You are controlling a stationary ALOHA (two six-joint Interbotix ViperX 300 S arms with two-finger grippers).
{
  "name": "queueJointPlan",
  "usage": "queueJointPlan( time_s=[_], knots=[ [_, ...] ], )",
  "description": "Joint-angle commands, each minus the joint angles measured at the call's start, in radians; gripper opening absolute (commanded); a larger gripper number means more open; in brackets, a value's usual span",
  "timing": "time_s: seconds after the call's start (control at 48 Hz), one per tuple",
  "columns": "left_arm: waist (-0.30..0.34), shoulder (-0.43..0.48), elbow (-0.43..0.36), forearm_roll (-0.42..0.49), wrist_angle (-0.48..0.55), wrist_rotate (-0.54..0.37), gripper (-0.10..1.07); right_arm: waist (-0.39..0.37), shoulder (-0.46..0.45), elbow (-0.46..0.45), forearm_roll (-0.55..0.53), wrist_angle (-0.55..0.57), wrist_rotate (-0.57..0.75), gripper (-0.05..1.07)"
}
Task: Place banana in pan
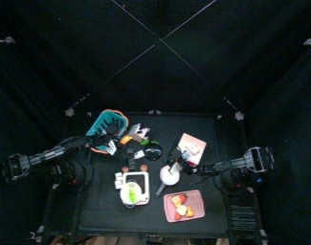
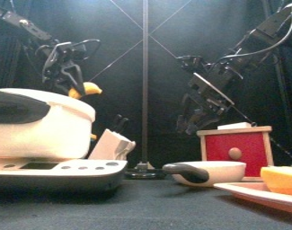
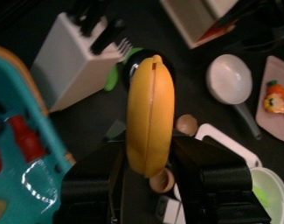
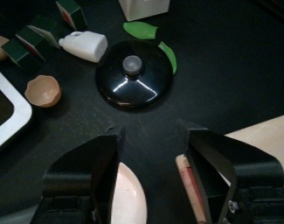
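Black-curtained bench: banana lifted well short of the pan.
Left claw grips the banana's lower end; right claw gapes empty. Such a low hold might let it tip and miss the pan.

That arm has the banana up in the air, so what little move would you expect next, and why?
Probably a short carry sideways toward the pan. The left gripper holds the banana lengthwise between its jaws, lifted above the table, and the pan sits off to one side with its pale inside showing nothing in it. The right gripper hangs open near the pan, so the path may be tight.
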Motion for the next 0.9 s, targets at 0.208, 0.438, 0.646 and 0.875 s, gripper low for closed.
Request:
queueJointPlan(
  time_s=[0.208,0.438,0.646,0.875],
  knots=[
    [-0.256,0.049,0.032,-0.071,-0.268,0.003,0.56,-0.006,-0.138,0.055,0.005,0.058,0.002,0.86],
    [-0.379,0.183,0.008,-0.081,-0.410,0.005,0.56,-0.003,-0.267,0.143,0.034,0.091,0.018,0.86],
    [-0.417,0.331,-0.098,-0.061,-0.403,0.008,0.56,0.006,-0.281,0.172,0.060,0.091,0.009,0.86],
    [-0.413,0.525,-0.247,-0.008,-0.396,0.009,0.56,0.008,-0.304,0.198,0.048,0.092,0.008,0.86]
  ],
)
